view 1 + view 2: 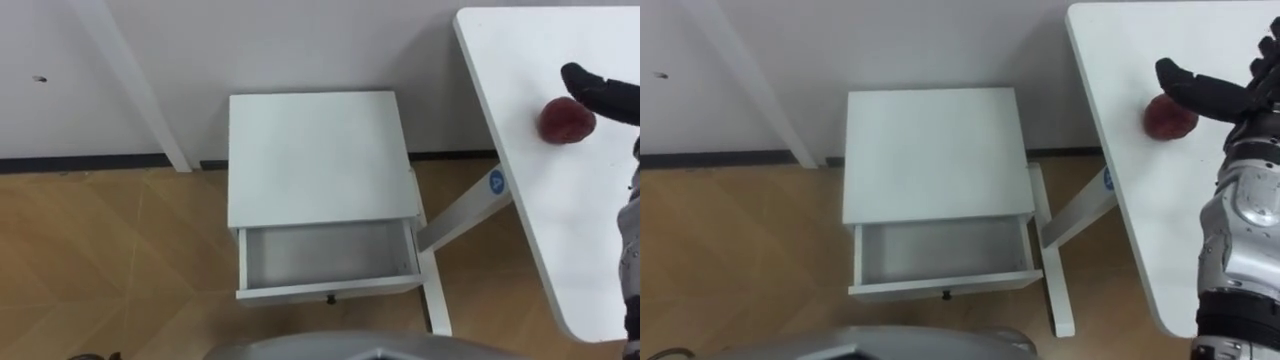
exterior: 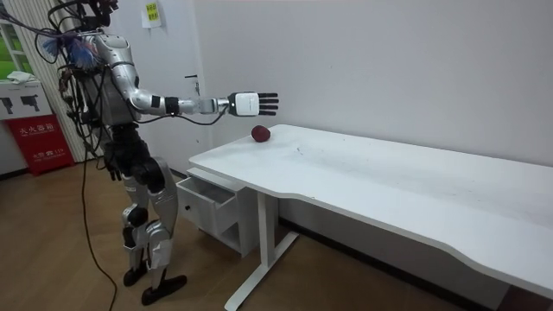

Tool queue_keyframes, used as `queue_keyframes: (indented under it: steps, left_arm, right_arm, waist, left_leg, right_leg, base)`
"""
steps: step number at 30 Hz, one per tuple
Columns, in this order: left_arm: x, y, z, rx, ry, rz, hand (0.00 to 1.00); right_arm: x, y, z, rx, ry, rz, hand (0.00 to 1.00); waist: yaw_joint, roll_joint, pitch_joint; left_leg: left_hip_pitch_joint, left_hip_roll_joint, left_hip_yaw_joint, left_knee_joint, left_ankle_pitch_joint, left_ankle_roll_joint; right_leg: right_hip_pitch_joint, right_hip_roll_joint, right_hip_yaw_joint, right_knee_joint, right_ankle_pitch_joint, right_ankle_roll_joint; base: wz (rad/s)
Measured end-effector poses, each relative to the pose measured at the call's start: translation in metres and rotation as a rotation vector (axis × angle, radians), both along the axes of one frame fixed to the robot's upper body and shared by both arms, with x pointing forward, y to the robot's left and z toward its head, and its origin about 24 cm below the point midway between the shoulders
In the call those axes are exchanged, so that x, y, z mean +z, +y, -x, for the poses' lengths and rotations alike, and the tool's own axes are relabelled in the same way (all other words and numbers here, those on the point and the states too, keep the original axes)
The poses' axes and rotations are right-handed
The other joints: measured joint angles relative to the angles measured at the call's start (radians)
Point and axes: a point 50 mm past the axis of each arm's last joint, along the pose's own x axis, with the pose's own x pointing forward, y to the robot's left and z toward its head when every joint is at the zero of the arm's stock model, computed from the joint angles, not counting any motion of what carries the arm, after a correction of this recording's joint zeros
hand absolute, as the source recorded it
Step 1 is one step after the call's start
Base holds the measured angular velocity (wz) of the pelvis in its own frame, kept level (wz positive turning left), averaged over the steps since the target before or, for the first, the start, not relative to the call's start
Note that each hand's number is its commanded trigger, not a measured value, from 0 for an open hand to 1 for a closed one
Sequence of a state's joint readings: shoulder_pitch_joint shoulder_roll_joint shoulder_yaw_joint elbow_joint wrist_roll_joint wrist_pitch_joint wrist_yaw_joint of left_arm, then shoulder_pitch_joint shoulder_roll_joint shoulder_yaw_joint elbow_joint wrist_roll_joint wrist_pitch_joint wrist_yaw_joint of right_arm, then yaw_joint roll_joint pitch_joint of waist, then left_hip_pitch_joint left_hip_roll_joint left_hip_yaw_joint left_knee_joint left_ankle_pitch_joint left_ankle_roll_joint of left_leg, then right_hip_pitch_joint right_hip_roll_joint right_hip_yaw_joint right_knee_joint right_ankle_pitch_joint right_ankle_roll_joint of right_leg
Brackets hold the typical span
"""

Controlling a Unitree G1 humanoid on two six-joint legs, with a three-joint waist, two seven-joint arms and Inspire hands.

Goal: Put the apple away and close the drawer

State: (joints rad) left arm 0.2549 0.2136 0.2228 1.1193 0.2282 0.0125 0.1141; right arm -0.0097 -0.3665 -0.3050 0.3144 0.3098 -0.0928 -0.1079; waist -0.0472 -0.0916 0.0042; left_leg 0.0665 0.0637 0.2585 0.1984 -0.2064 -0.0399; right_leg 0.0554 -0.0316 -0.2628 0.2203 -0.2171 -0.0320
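A dark red apple (image 1: pixel 567 120) lies on the white desk (image 1: pixel 560 230), near its back left corner. My right hand (image 1: pixel 600 92) is stretched out over it, open with straight fingers; in the room view the right hand (image 2: pixel 246 104) hovers a little above the apple (image 2: pixel 261 133), apart from it. Below and left of the desk stands a small white cabinet (image 1: pixel 315 160) with its drawer (image 1: pixel 325 255) pulled open and nothing inside. I stand in front of the cabinet.
The desk's leg and foot (image 1: pixel 440 290) run close along the cabinet's right side. A white slanted post (image 1: pixel 130 80) leans at the wall to the left. A red stand (image 2: pixel 43 142) sits at the room view's left, on wooden floor.
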Motion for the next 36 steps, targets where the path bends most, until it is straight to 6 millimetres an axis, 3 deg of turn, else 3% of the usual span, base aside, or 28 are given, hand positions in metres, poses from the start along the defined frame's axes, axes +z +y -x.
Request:
queue_keyframes:
  steps: [13,36]
  left_arm:
    - [0.001,0.002,-0.006,-0.049,-0.011,0.013,0.00]
    - [0.000,0.003,0.006,-0.032,0.050,0.032,0.00]
  right_arm:
    - [-0.022,0.015,-0.004,0.205,0.141,0.019,0.00]
    - [-0.036,0.008,0.002,0.270,0.248,0.049,0.00]
  waist:
    - [0.010,-0.016,-0.0027]
    - [0.023,-0.027,-0.0057]
  left_leg:
    - [-0.002,0.000,-0.013,0.003,0.000,0.000]
    - [-0.003,0.000,-0.018,0.008,0.000,0.000]
  right_leg:
    - [-0.004,-0.001,-0.012,0.000,0.000,-0.001]
    - [0.012,-0.003,-0.023,-0.001,0.001,-0.002]
  base:
    - [0.01]
    - [0.01]
